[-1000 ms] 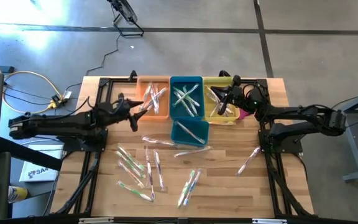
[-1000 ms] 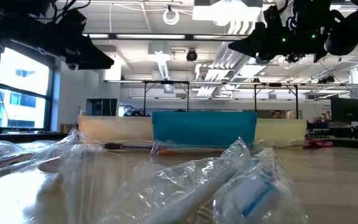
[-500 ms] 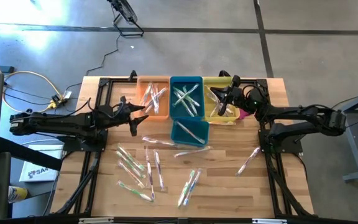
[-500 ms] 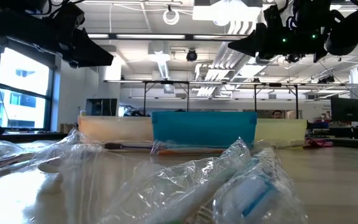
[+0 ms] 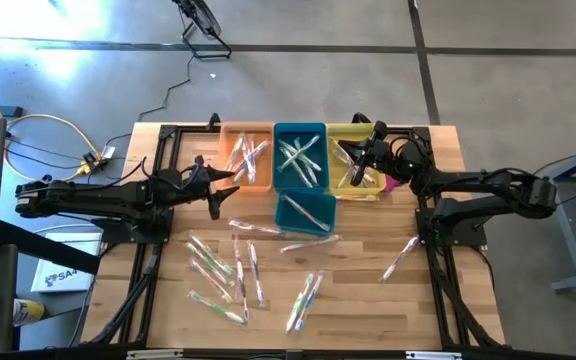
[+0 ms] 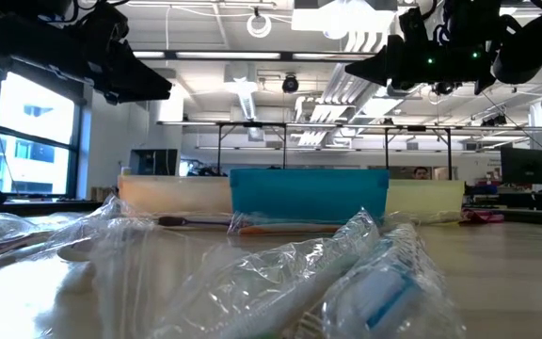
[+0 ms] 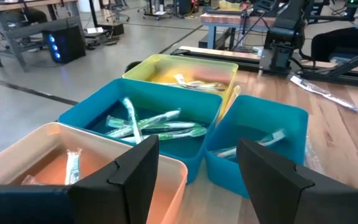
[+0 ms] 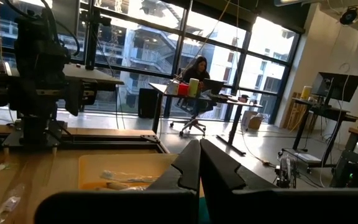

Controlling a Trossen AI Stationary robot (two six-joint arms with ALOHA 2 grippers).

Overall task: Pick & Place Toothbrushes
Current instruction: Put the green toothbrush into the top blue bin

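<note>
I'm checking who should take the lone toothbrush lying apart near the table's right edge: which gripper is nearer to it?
Right. The right gripper hovers over the yellow bin, up the table from the lone toothbrush. The left gripper sits beside the orange bin, across the table.

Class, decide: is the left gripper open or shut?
Open. In its wrist view the left gripper shows a wide gap between its fingers, nothing held.

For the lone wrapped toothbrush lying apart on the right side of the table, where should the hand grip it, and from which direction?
Grip the lone toothbrush around mid-length, coming straight down from above with the fingers closing across its thin width. It lies flat and diagonal on bare wood, with nothing touching it, so both long sides look free. The right hand is nearer.
</note>
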